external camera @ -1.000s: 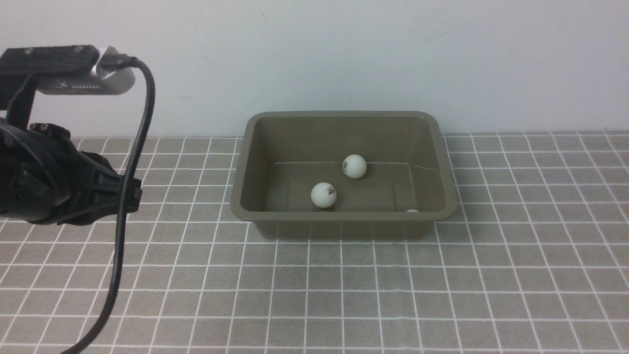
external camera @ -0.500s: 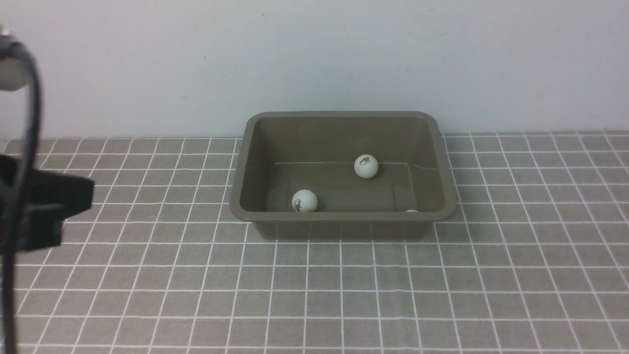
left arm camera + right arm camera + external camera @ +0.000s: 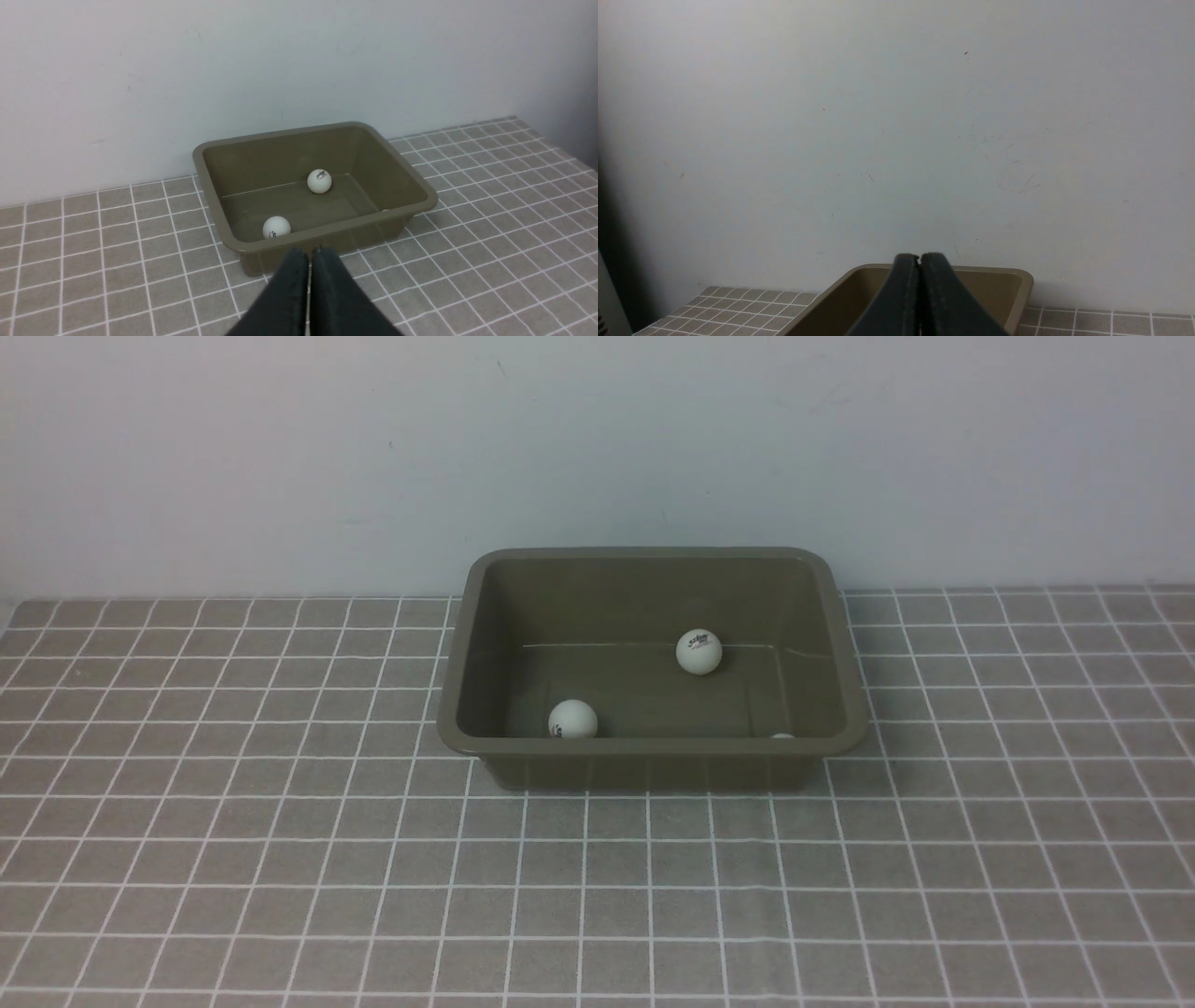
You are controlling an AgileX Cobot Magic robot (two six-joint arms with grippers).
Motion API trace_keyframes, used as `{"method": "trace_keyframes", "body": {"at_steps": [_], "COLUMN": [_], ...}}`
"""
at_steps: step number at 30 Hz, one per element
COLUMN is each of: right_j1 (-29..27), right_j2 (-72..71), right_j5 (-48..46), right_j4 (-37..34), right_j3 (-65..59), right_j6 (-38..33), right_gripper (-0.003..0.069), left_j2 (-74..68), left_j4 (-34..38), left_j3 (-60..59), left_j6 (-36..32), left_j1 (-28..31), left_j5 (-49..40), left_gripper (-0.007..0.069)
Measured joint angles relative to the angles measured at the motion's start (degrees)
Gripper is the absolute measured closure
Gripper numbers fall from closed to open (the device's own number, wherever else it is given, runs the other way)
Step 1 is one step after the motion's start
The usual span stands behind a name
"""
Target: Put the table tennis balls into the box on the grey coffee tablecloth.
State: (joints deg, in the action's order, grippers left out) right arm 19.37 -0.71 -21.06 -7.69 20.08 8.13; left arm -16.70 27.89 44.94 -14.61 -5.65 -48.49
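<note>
The olive-brown box (image 3: 485, 616) stands on the grey checked tablecloth (image 3: 280, 859) near the back wall. Inside it lie three white table tennis balls: one (image 3: 699, 651) near the middle back, one (image 3: 572, 720) at the front left, and one (image 3: 782, 736) barely showing behind the front rim at the right. The left wrist view shows the box (image 3: 210, 186) with two balls (image 3: 319, 181) (image 3: 276, 227). My left gripper (image 3: 310, 252) is shut and empty, in front of the box. My right gripper (image 3: 920, 256) is shut and empty, with the box (image 3: 1008, 284) behind it. Neither gripper shows in the front view.
A plain pale wall (image 3: 597, 448) rises right behind the box. The checked cloth spreads to both sides and toward me.
My left arm has drawn back to the left and left the front view. The front-left ball rolled further left and forward; the middle ball rolled a little to the right.
</note>
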Motion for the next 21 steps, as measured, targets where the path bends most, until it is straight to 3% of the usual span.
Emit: {"method": "trace_keyframes", "body": {"at_steps": [13, 18, 21], "right_j1": [0.0, 0.0, 0.0], "right_j2": [0.0, 0.0, 0.0], "right_j5": [0.0, 0.0, 0.0], "right_j4": [0.0, 0.0, 0.0], "right_j3": [0.0, 0.0, 0.0], "right_j6": [0.0, 0.0, 0.0], "right_gripper": [0.0672, 0.0672, 0.0673], "left_j2": [0.6, 2.1, 5.8], "left_j4": [-1.1, -8.3, -15.0], "left_j3": [-0.3, -6.4, -15.9], "left_j6": [0.0, 0.7, 3.2], "left_j1": [0.0, 0.0, 0.0], "left_j5": [-0.4, 6.1, 15.2], "left_gripper": [0.0629, 0.0629, 0.0629]}}
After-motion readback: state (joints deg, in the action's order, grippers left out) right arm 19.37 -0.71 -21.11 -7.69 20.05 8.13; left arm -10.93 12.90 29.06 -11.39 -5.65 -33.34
